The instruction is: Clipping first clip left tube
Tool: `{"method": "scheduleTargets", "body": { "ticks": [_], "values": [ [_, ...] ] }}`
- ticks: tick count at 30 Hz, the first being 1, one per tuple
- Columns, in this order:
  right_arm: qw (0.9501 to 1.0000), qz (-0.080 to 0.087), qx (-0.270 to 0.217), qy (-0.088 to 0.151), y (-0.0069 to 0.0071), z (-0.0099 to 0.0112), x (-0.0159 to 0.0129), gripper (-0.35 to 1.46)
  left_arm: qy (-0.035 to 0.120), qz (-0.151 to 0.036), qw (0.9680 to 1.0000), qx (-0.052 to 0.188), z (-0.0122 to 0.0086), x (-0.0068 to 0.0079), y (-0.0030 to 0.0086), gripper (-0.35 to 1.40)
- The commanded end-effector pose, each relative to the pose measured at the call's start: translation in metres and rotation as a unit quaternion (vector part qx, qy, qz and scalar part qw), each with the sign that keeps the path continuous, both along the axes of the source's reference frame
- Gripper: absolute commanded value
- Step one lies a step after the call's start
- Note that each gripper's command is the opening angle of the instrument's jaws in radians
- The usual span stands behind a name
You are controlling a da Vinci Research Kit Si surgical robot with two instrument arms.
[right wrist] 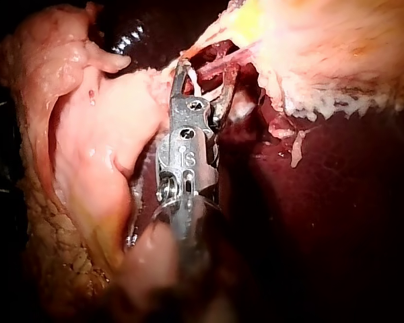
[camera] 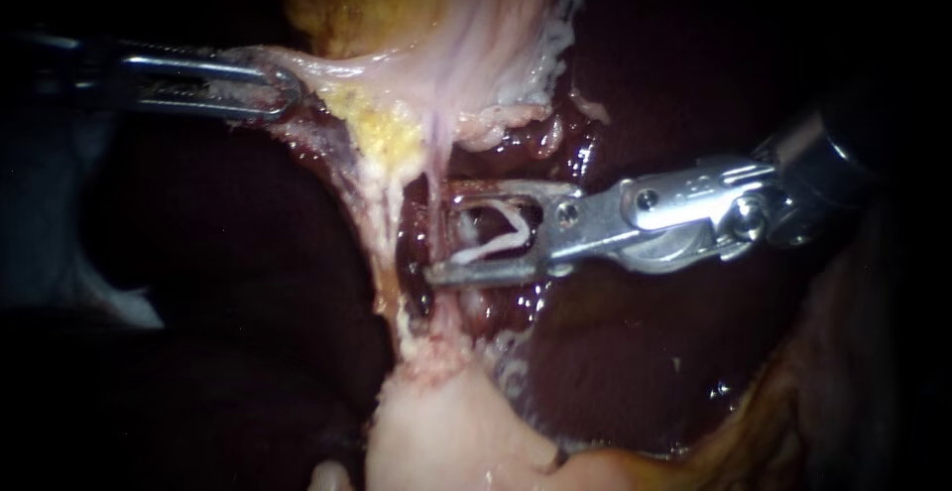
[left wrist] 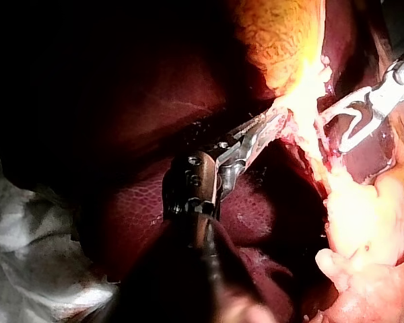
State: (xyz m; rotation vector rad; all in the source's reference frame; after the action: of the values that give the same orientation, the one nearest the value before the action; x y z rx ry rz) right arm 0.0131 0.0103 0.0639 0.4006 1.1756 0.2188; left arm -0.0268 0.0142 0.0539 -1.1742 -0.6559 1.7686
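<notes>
My left instrument (camera: 278, 89) comes in from the left, its jaws shut on a flap of pale tissue (camera: 327, 69) and holding it taut; in the left wrist view the left instrument (left wrist: 262, 128) grips the same flap. Below hang a pale strand (camera: 382, 213) and a thin pink tube (camera: 436, 174), with a dark gap between them. My right instrument (camera: 446, 233) stands open with a white clip (camera: 496, 241) in its jaws. The jaw tips reach the pink tube from the right. In the right wrist view the right instrument (right wrist: 202, 74) straddles a tube (right wrist: 219, 66).
Dark red liver (camera: 645, 352) lies behind and to the right. A yellow fatty patch (camera: 382, 134) sits above the tubes. A pale pink mass of tissue (camera: 446, 431) fills the lower middle. Wet, raw tissue (camera: 535, 139) lies just above the right instrument's jaws.
</notes>
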Motion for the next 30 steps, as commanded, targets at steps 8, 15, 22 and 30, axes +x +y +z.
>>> {"method": "scheduleTargets", "body": {
  "ticks": [8,15,22,30],
  "values": [
    [0.9998,-0.013,0.012,0.009,-0.0007,-0.0004,-0.0019,0.44,0.000,0.000,1.0000,0.000,0.0000,0.0001,0.0000,-0.35],
    [0.9991,-0.030,0.023,0.020,-0.0019,-0.0012,-0.0021,0.45,0.000,0.000,1.0000,0.000,-0.0001,0.0001,-0.0001,-0.35],
    [0.9973,-0.047,0.038,0.040,-0.0033,-0.0023,-0.0009,0.43,0.000,0.000,1.0000,0.000,-0.0001,0.0001,-0.0001,-0.35],
    [0.9963,-0.055,0.050,0.044,-0.0043,-0.0014,0.0014,0.43,0.000,0.000,1.0000,0.000,-0.0001,0.0001,-0.0001,-0.35]
  ]
}}
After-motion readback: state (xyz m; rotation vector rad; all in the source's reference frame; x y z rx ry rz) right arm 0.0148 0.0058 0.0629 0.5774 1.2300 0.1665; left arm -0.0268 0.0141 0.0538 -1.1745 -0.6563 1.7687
